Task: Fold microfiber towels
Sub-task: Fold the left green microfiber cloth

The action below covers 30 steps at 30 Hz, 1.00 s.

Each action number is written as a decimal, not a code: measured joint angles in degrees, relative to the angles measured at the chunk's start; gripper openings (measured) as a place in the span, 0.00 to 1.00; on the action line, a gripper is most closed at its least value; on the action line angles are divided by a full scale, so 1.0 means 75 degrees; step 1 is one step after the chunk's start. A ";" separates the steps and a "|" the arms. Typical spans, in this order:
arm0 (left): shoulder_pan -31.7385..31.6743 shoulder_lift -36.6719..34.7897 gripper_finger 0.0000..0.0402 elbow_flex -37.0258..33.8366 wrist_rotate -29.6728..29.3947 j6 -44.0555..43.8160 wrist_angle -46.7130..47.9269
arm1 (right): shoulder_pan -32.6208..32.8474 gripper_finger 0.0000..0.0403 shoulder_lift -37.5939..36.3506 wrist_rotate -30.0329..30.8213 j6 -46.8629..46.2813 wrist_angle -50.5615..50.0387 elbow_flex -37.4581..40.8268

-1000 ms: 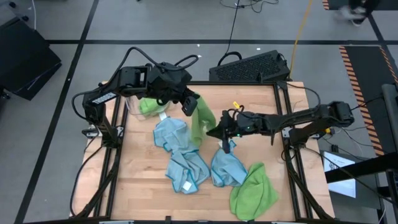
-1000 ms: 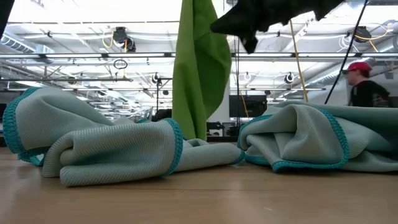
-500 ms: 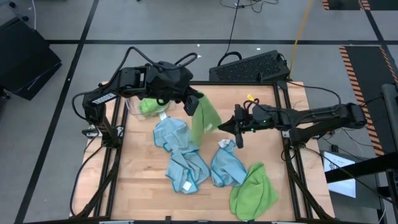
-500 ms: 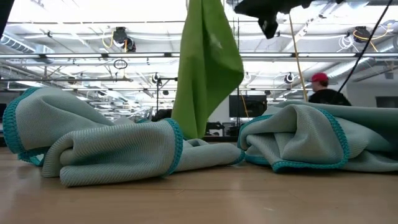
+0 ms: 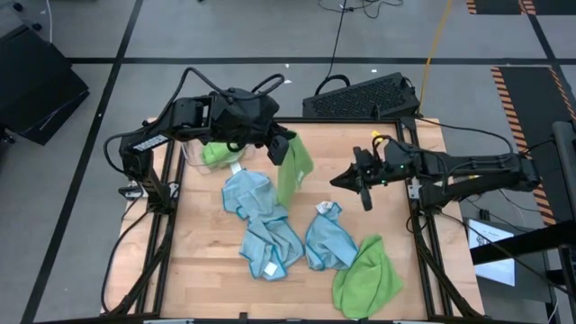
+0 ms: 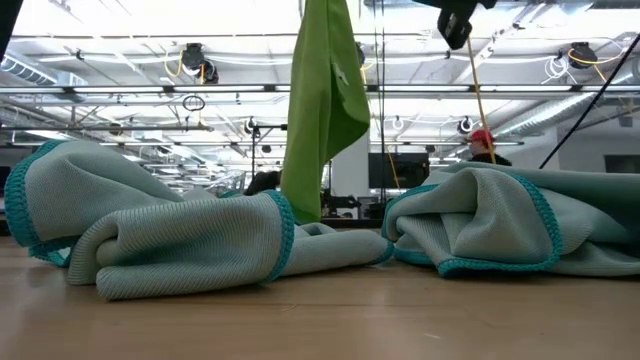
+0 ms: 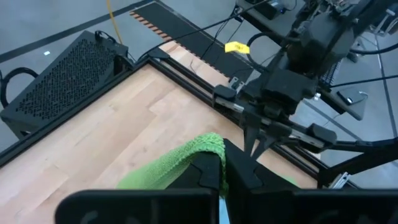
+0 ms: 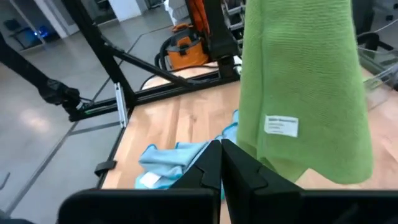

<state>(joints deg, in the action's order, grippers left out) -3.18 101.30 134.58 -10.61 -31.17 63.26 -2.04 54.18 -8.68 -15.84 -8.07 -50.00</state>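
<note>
The left hand [image 5: 281, 148] is pinching a lime green microfibre towel [image 5: 294, 169] and dangling it above the wooden tabletop [image 5: 207, 261], while the right hand [image 5: 360, 184] is hovering nearby, closed and empty.

A lime green towel [image 5: 292, 171] with white tag; light blue towels [image 5: 261, 225], teal-edged, perhaps.
</note>
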 joint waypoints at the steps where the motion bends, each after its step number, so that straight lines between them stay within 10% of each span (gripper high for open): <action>1: 0.0000 0.0000 0.02 0.0000 0.0000 -0.0090 0.0000 | -0.0027 0.00 -0.0058 -0.0073 0.0001 -0.0048 0.0000; 17: 0.0175 0.0298 0.02 0.0008 -0.0461 -0.0692 -0.0053 | -0.0073 0.08 0.0821 -0.0013 0.0552 0.0678 0.0477; 30: 0.0163 0.0446 0.01 0.0000 -0.0628 -0.1050 -0.0047 | 0.0954 0.46 0.2440 0.2755 0.1402 0.3747 0.1563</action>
<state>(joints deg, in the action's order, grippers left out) -1.96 104.64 134.58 -15.32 -39.05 62.91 5.11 72.48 11.98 -5.32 20.03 -38.28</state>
